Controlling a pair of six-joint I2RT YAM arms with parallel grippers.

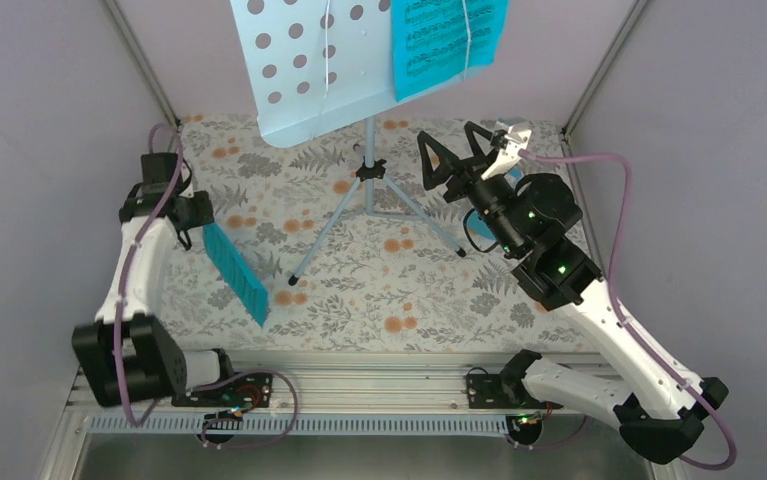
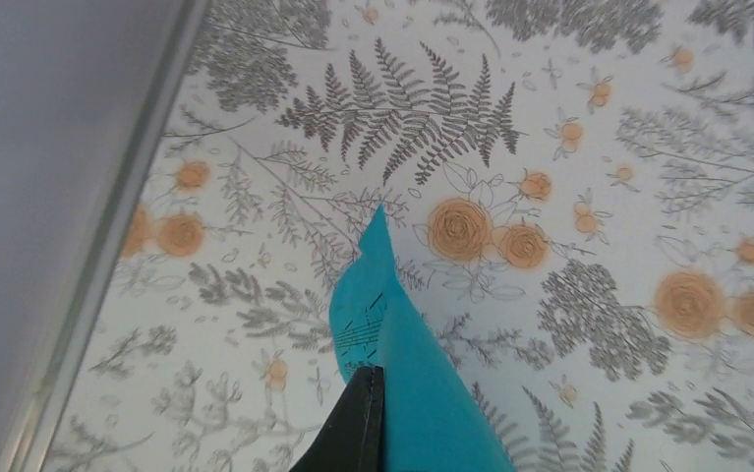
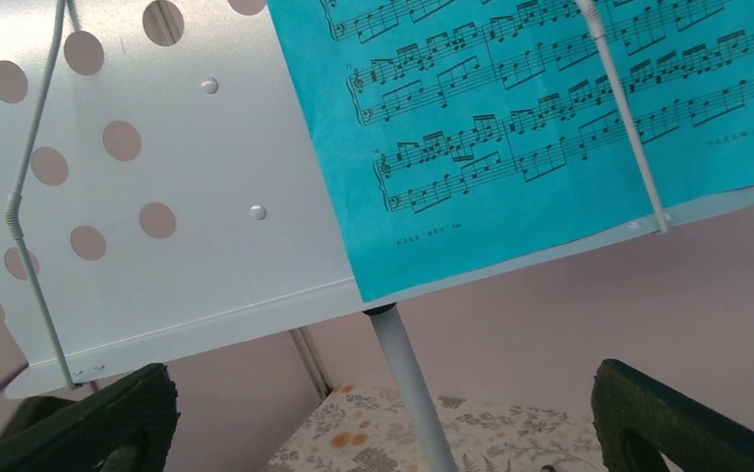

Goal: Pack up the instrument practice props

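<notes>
Near the left edge of the bench [image 1: 379, 290], the left gripper [image 1: 202, 226] was pinched on a loose page [image 1: 237, 272] that hung slanting over the floral cloth [image 2: 589, 118]. Towards the far right corner the right gripper [image 1: 454, 150] stood wide and empty, facing the stand [image 1: 299, 70] at the far edge, where a second page [image 1: 449, 40] sat under a wire clip [image 3: 623, 118]. A pull against that clip could tear the sheet or tip the thin-legged stand. The cloth lay flat, and plain pale walls [image 1: 39, 100] closed the bench in.

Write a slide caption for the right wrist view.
Open right gripper below pale blue perforated music stand holding turquoise sheet-music page.
</notes>
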